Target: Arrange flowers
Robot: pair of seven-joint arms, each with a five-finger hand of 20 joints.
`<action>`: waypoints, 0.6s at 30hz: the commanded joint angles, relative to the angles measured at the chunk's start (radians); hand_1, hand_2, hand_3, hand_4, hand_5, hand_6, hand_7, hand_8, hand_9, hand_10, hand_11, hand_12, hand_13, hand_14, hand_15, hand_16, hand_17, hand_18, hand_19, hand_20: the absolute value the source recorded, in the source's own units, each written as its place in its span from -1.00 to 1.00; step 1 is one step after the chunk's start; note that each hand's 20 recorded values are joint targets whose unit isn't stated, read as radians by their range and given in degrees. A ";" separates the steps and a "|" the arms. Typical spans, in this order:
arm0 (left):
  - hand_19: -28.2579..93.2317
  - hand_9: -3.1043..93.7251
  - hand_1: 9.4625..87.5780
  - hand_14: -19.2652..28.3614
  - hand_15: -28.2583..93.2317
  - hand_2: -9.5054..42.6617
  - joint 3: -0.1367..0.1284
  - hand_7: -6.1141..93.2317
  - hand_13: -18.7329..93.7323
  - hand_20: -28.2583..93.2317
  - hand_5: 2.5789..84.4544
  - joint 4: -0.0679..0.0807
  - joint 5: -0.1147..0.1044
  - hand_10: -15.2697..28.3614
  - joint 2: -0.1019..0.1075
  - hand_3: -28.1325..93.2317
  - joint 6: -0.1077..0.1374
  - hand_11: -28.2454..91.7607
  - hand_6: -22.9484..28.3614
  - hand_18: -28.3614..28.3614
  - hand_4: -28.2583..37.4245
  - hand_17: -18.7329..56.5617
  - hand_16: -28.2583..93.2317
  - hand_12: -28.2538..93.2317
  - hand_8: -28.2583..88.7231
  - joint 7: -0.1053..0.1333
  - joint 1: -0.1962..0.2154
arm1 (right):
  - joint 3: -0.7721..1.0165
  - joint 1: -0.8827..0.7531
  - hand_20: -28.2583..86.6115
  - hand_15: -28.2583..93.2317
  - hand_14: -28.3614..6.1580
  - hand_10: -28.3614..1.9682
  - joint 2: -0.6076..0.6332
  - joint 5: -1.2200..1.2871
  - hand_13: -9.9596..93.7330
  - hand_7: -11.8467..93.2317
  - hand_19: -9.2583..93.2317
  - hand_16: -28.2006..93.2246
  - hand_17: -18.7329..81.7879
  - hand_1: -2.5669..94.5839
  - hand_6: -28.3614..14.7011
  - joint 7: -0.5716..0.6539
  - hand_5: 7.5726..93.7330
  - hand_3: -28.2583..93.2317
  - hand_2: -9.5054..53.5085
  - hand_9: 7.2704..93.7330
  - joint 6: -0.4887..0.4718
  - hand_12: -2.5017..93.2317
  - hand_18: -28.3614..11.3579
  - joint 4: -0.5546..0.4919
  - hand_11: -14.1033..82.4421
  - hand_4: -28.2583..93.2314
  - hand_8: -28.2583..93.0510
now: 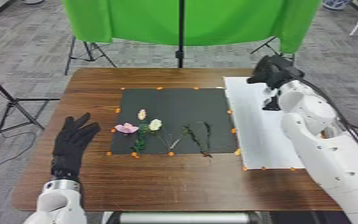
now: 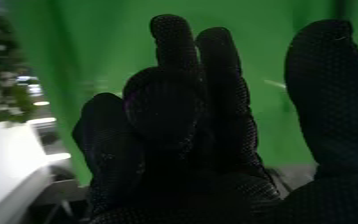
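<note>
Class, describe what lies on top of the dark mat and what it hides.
On the dark mat lie a pink flower, a white flower, a pale bloom and, to their right, dark stems. What's beneath is hidden.

Green cloth (image 1: 131,20) is cut off at twelve o'clock, the left arm (image 1: 60,200) at seven; foliage (image 2: 11,100) is blurred in the wrist view

- Pink bloom (image 1: 127,128), left of the black mat's middle: 1.
- White bloom (image 1: 155,124), right of the pink one: 1.
- Cream flower spike (image 1: 142,114), on the far side of both: 1.
- Dark, slender stems (image 1: 193,136), right: 2.
- Black mat (image 1: 172,107): 1.
- White sheet (image 1: 261,135), right: 1.
- Desk (image 1: 95,185): 1.
- Orange markers (image 1: 233,130): several; exact count unclear.
</note>
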 commanded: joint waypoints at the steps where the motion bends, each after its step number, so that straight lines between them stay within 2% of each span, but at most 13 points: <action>1: -0.29 0.08 -0.75 0.47 -0.28 -0.05 0.001 -0.70 0.03 -0.12 0.04 -0.002 0.005 0.34 -0.012 0.43 -0.004 -0.22 0.06 0.44 -1.00 -0.27 -0.50 -0.33 -0.63 -0.007 0.009 | 0.040 -0.050 0.55 0.55 0.39 -0.09 -0.033 -0.123 0.82 -0.48 1.00 -0.02 0.59 -0.13 0.40 0.030 0.33 0.52 -1.00 0.53 0.013 -0.50 -0.24 0.118 -0.35 -0.77 -0.68; 7: -0.28 0.09 -0.75 0.47 -0.28 -0.05 -0.002 -0.70 0.03 -0.11 0.04 -0.005 0.002 0.34 -0.014 0.43 0.002 -0.21 0.06 0.44 -1.00 -0.26 -0.49 -0.33 -0.63 -0.004 0.019 | 0.059 -0.082 0.57 0.56 0.39 -0.10 -0.053 -0.128 0.82 -0.47 1.00 -0.02 0.59 -0.15 0.42 0.034 0.32 0.52 -1.00 0.50 -0.040 -0.50 -0.24 0.143 -0.34 -0.79 -0.68; 9: -0.28 0.08 -0.75 0.47 -0.28 -0.05 0.000 -0.70 0.03 -0.11 0.04 -0.003 0.004 0.34 -0.015 0.43 -0.003 -0.21 0.06 0.44 -1.00 -0.26 -0.49 -0.33 -0.63 -0.008 0.013 | 0.056 -0.092 0.57 0.56 0.40 -0.11 -0.056 -0.123 0.82 -0.47 1.00 -0.02 0.59 -0.16 0.43 0.037 0.31 0.51 -1.00 0.50 -0.051 -0.50 -0.24 0.150 -0.34 -0.79 -0.69; 11: -0.28 0.08 -0.75 0.47 -0.28 -0.05 0.000 -0.70 0.03 -0.11 0.04 -0.003 0.005 0.34 -0.017 0.43 -0.005 -0.21 0.06 0.44 -1.00 -0.26 -0.50 -0.33 -0.63 -0.009 0.014 | 0.050 -0.100 0.57 0.56 0.40 -0.10 -0.059 -0.133 0.82 -0.47 1.00 -0.02 0.60 -0.15 0.43 0.029 0.32 0.51 -1.00 0.50 -0.026 -0.50 -0.22 0.167 -0.34 -0.80 -0.69; 14: -0.28 0.08 -0.76 0.47 -0.28 -0.06 -0.002 -0.70 0.03 -0.11 0.04 -0.007 0.003 0.34 -0.017 0.44 -0.007 -0.21 0.06 0.44 -1.00 -0.26 -0.50 -0.33 -0.63 -0.009 0.022 | 0.049 -0.113 0.58 0.56 0.46 -0.03 -0.060 -0.111 0.86 -0.45 1.00 -0.02 0.63 -0.04 0.45 0.024 0.37 0.52 -1.00 0.58 -0.008 -0.51 -0.18 0.171 -0.32 -0.83 -0.68; 16: -0.28 0.08 -0.75 0.47 -0.28 -0.07 -0.005 -0.70 0.03 -0.11 0.04 -0.009 0.002 0.34 -0.017 0.44 -0.007 -0.21 0.07 0.44 -1.00 -0.26 -0.50 -0.33 -0.63 -0.009 0.027 | 0.039 -0.116 0.58 0.55 0.50 0.00 -0.053 -0.101 0.88 -0.44 1.00 -0.02 0.65 0.06 0.44 0.016 0.40 0.48 -1.00 0.65 0.037 -0.48 -0.17 0.173 -0.32 -0.87 -0.57; 17: -0.28 0.08 -0.75 0.47 -0.28 -0.07 -0.007 -0.70 0.03 -0.11 0.04 -0.010 0.000 0.34 -0.017 0.44 -0.006 -0.21 0.06 0.44 -1.00 -0.26 -0.49 -0.34 -0.63 -0.008 0.029 | 0.033 -0.114 0.58 0.55 0.50 0.02 -0.048 -0.097 0.89 -0.44 1.00 -0.02 0.66 0.11 0.43 0.009 0.43 0.43 -1.00 0.68 0.067 -0.44 -0.17 0.174 -0.34 -0.85 -0.53; 18: -0.28 0.08 -0.75 0.47 -0.28 -0.07 -0.008 -0.70 0.03 -0.11 0.04 -0.011 0.000 0.34 -0.017 0.44 -0.005 -0.21 0.06 0.44 -1.00 -0.26 -0.50 -0.34 -0.63 -0.009 0.032 | 0.027 -0.111 0.58 0.54 0.53 0.10 -0.045 -0.088 0.91 -0.44 1.00 -0.02 0.68 0.25 0.42 0.003 0.51 0.29 -1.00 0.79 0.093 -0.32 -0.15 0.174 -0.43 -0.80 -0.46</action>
